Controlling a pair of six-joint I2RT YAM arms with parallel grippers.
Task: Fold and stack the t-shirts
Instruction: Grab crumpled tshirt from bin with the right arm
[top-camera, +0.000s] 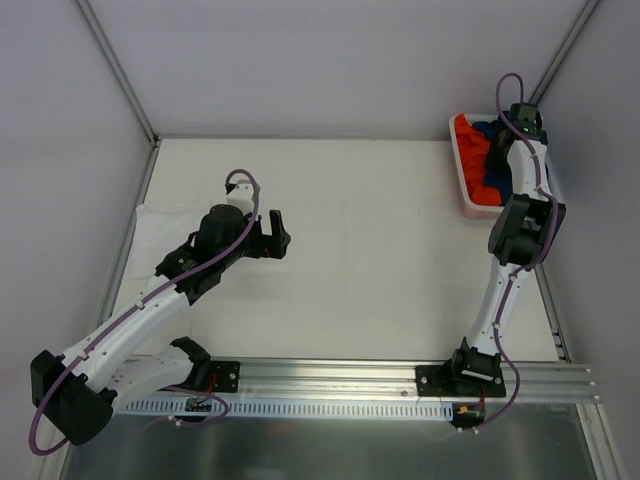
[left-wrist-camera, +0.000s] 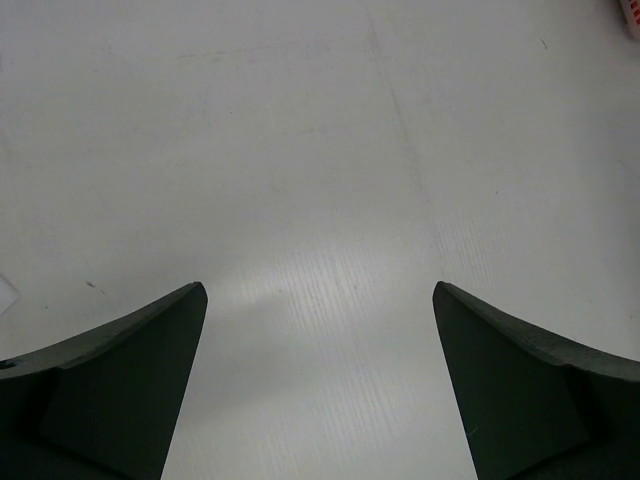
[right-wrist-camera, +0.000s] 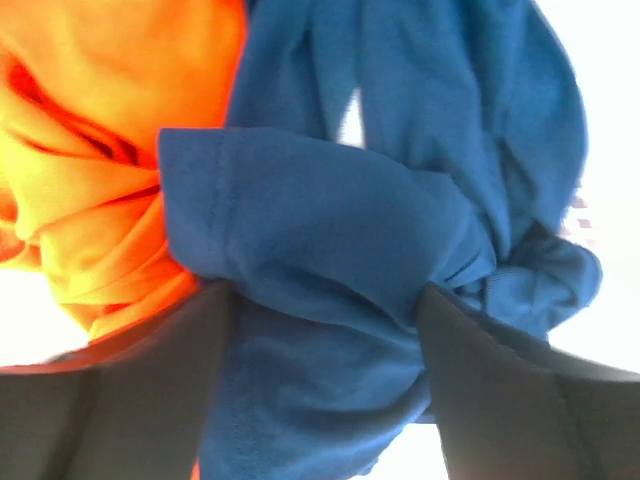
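A navy blue t-shirt (right-wrist-camera: 330, 220) lies bunched against an orange t-shirt (right-wrist-camera: 100, 150) in the white basket (top-camera: 462, 180) at the back right. My right gripper (right-wrist-camera: 325, 295) reaches down into the basket. Its jaws stand wide on either side of a wad of the blue cloth, and both fingers touch it. A white t-shirt (top-camera: 150, 215) lies flat at the table's left edge. My left gripper (top-camera: 275, 235) hovers to the right of it, over bare table, open with nothing between its fingers (left-wrist-camera: 130, 370).
The basket sits in the table's back right corner, close to the side wall. A metal rail (top-camera: 330, 375) runs along the near edge, carrying both arm bases. A corner of the basket (left-wrist-camera: 630, 15) shows in the left wrist view.
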